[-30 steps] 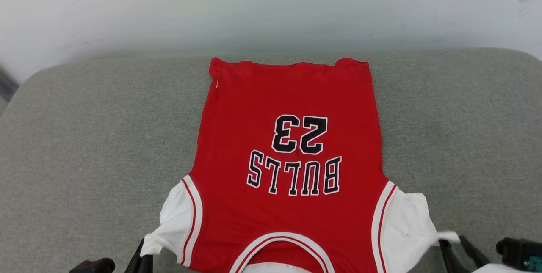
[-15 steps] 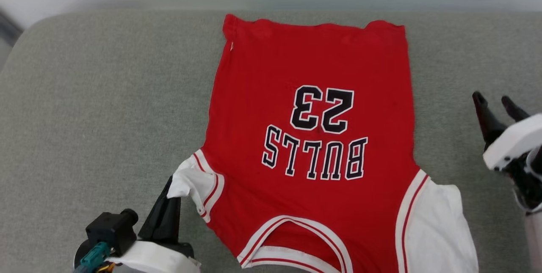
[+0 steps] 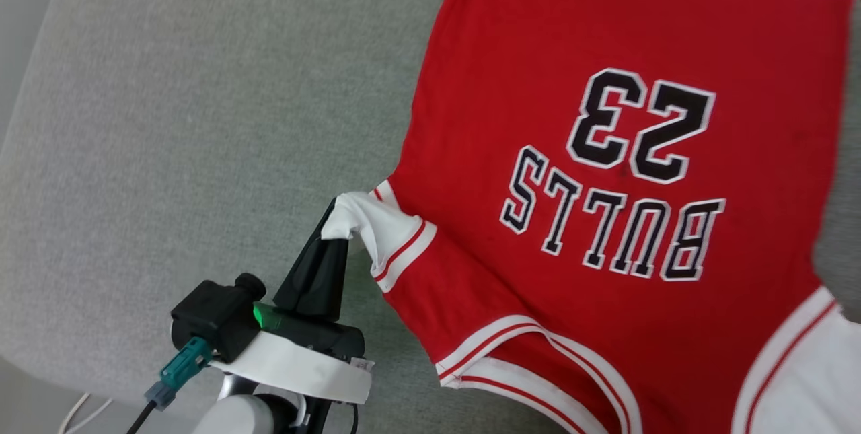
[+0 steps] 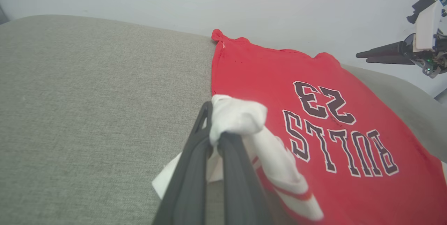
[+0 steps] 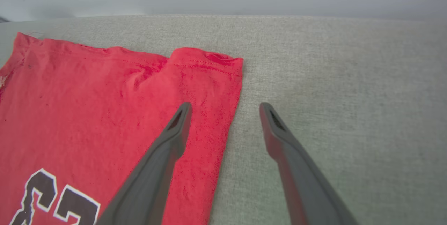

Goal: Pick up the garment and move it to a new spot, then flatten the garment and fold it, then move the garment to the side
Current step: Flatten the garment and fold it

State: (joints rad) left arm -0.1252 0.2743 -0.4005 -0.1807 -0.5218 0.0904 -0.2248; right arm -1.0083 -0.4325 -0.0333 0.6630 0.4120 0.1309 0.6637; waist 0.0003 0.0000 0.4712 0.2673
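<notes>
You are in the flattening step. The red jersey-style shirt (image 3: 511,84) with black "BULLS 23" lettering lies face up on the grey woven cushion (image 3: 202,118), hem toward its far edge. The left gripper (image 3: 331,232) is clamped on the shirt's bunched white sleeve (image 3: 377,232). The right gripper (image 5: 225,108) hangs with fingers spread, straddling the shirt's side edge near the hem corner. Next, probably draw the sleeve outward toward the cushion's left edge, gently.

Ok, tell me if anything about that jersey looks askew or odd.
The garment mostly lies flat, but its white sleeve is bunched and lifted, pinched in the left gripper. The far hem is slightly rumpled.
</notes>
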